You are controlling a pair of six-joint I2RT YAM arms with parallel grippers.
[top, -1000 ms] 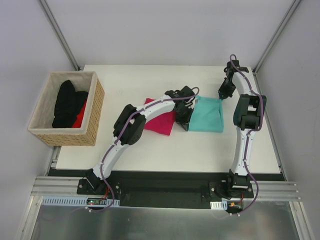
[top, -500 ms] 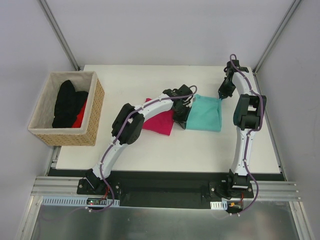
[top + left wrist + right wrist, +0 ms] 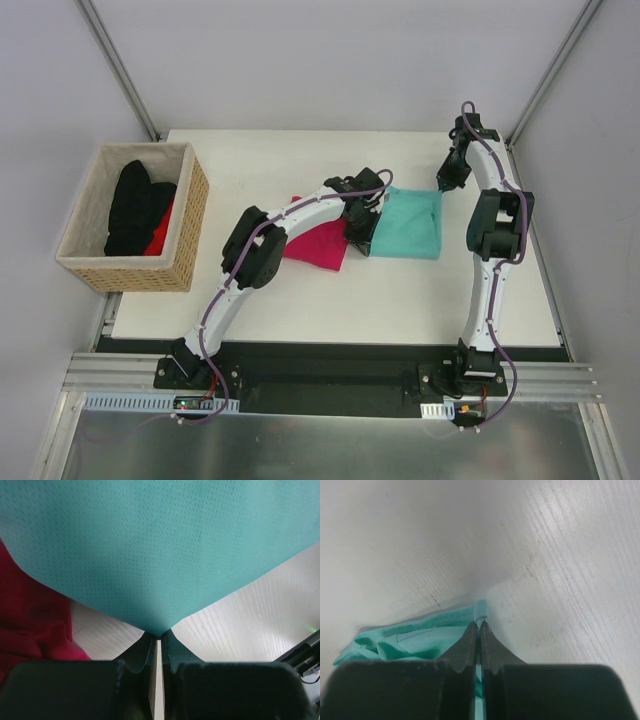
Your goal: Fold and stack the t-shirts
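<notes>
The folded teal t-shirt (image 3: 408, 226) lies on the table, held by both grippers. My left gripper (image 3: 372, 228) is shut on its left edge; in the left wrist view the teal cloth (image 3: 155, 550) fans out from the pinched tips (image 3: 158, 636). My right gripper (image 3: 443, 187) is shut on the far right corner, where the teal cloth (image 3: 420, 637) bunches beside the tips (image 3: 480, 623). The folded magenta t-shirt (image 3: 318, 243) lies flat just left of the teal one, partly under the left arm, and shows as magenta cloth (image 3: 30, 630) in the left wrist view.
A wicker basket (image 3: 185, 235) stands at the table's left edge and holds a black garment (image 3: 130, 205) and something red (image 3: 160, 230). The white table (image 3: 300, 160) ends close behind the right gripper. Metal frame posts rise at both back corners.
The left gripper has drawn the teal t-shirt a little to the left, so its left edge now nears the magenta t-shirt. Both grips are unchanged.
</notes>
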